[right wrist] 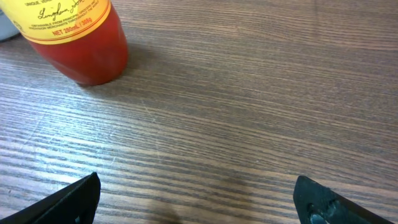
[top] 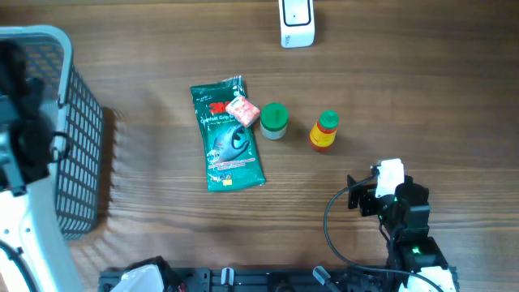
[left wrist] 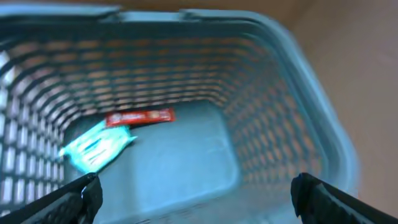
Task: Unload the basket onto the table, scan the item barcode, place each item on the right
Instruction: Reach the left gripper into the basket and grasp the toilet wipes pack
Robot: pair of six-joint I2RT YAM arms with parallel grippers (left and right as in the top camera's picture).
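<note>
Red bar (left wrist: 140,116), maybe snack, on basket (left wrist: 298,93) floor below left gripper (left wrist: 196,186).

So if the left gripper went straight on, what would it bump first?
Probably the bare floor of the basket. The open left gripper points down into it, with the red bar and teal packet lying off to the side. Depth is hard to judge.

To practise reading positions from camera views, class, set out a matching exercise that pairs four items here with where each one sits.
1 red bar
2 pink packet
3 white scanner
4 sauce bottle

A on the green pouch
B in the basket
C closest to the right tool
D at the far edge, alone

Pairs: 1-B, 2-A, 3-D, 4-C.
</note>
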